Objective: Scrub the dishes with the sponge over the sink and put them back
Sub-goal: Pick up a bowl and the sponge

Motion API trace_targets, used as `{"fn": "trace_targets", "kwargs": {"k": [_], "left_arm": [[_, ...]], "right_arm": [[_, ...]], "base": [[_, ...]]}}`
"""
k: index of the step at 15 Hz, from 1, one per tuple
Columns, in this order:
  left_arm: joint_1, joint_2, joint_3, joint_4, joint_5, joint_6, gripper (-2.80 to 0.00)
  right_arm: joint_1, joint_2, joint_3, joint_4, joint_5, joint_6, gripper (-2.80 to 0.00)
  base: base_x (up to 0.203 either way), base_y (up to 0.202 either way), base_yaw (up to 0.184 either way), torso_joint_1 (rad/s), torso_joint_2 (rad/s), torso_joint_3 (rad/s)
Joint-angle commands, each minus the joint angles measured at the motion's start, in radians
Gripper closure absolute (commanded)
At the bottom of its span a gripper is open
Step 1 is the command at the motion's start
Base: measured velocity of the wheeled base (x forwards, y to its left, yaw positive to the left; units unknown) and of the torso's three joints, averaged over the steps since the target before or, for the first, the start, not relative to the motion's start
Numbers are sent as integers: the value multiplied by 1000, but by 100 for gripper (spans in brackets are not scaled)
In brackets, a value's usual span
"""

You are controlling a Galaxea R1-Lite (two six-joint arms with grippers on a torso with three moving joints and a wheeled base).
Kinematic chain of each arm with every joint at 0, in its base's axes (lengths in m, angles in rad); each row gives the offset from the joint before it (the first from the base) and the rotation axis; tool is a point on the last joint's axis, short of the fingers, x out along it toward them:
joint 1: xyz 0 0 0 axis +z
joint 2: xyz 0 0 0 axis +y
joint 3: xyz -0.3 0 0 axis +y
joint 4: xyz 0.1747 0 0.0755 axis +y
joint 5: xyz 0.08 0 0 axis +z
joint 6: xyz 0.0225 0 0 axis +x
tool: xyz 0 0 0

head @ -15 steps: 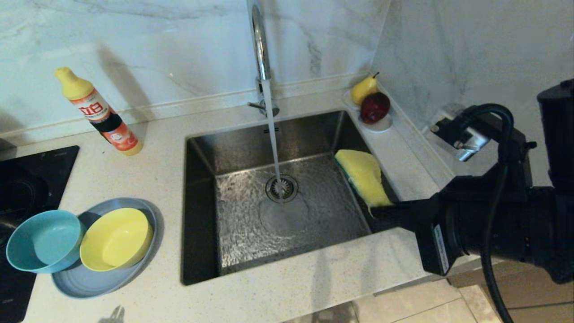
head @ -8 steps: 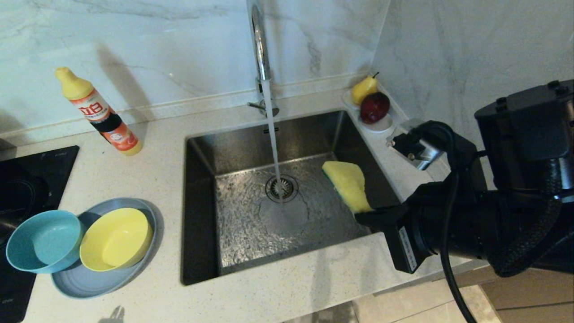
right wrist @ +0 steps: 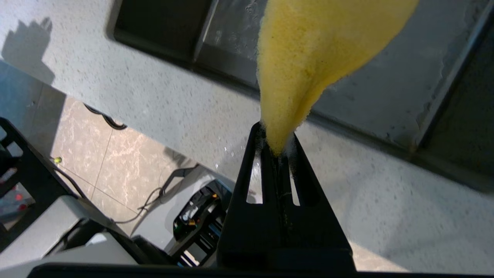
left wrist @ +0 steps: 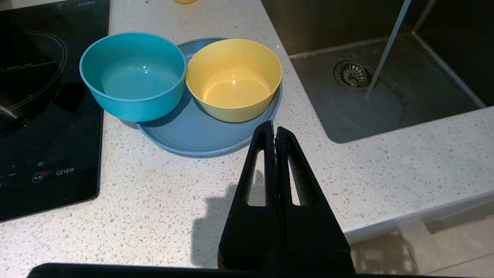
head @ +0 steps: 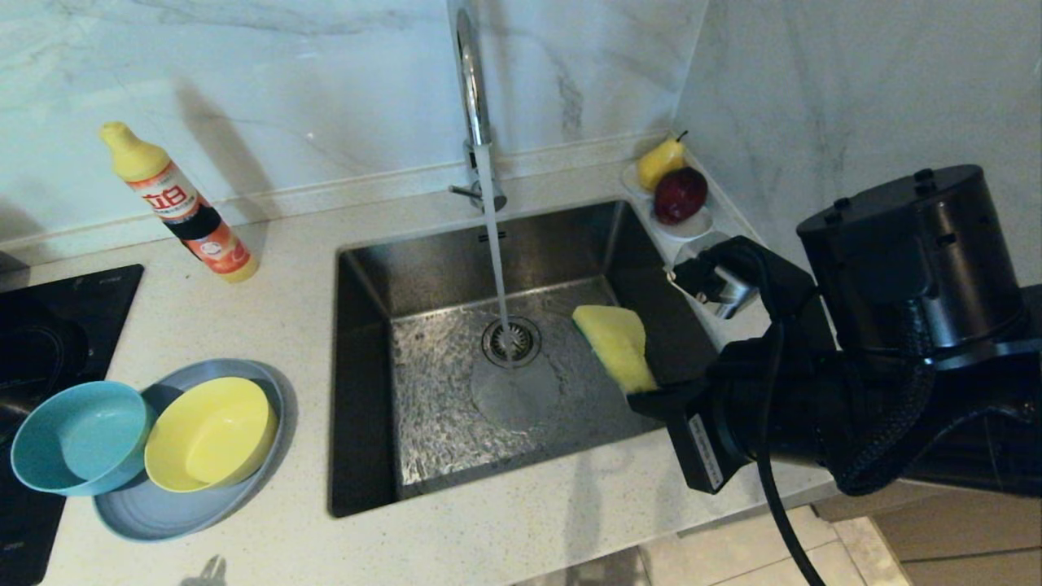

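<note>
My right gripper point(head: 643, 397) point(right wrist: 277, 141) is shut on one end of the yellow sponge point(head: 615, 343) point(right wrist: 308, 58), holding it over the right part of the sink point(head: 370, 382), right of the running water. The dishes stand on the counter left of the sink: a grey-blue plate point(head: 163, 509) point(left wrist: 193, 135) carrying a yellow bowl point(head: 210, 434) point(left wrist: 233, 79), with a teal bowl point(head: 77, 438) point(left wrist: 133, 75) resting on its left rim. My left gripper point(left wrist: 274, 129) hangs shut and empty above the counter, just in front of the plate; the head view does not show it.
Water streams from the chrome tap point(head: 472, 89) onto the drain strainer point(head: 510, 340). A dish-soap bottle point(head: 179, 203) stands back left, a black hob point(head: 41, 342) at far left. A small white dish with a pear and an apple point(head: 676, 195) sits in the back right corner.
My right arm has swung left and forward, carrying the sponge from the sink's right edge toward the drain. The left arm and the dishes have stayed put.
</note>
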Motion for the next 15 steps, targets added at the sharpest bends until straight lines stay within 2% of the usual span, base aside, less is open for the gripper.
{"fn": "trace_targets", "kwargs": {"k": [1,3,10,12,15], "left_arm": [[0,2,40,-2,3,-4,0],[0,1,40,0,28,-3,0],[0,6,31,9,31,9,0],[0,80,-80,25,35,-3,0],[1,269,-324,52,53,-57,0]], "right_arm": [[0,33,-17,1,-1,1,0],[0,50,-17,0,-1,2,0],[3,-8,-25,42,-5,-3,0],[3,-20,-27,83,4,-4,0],[8,-14,-31,81,2,-2,0]], "base": [[0,0,0,0,0,0],[0,0,0,0,0,0],[0,0,0,0,0,0],[0,0,0,0,0,0],[0,0,0,0,0,0]]}}
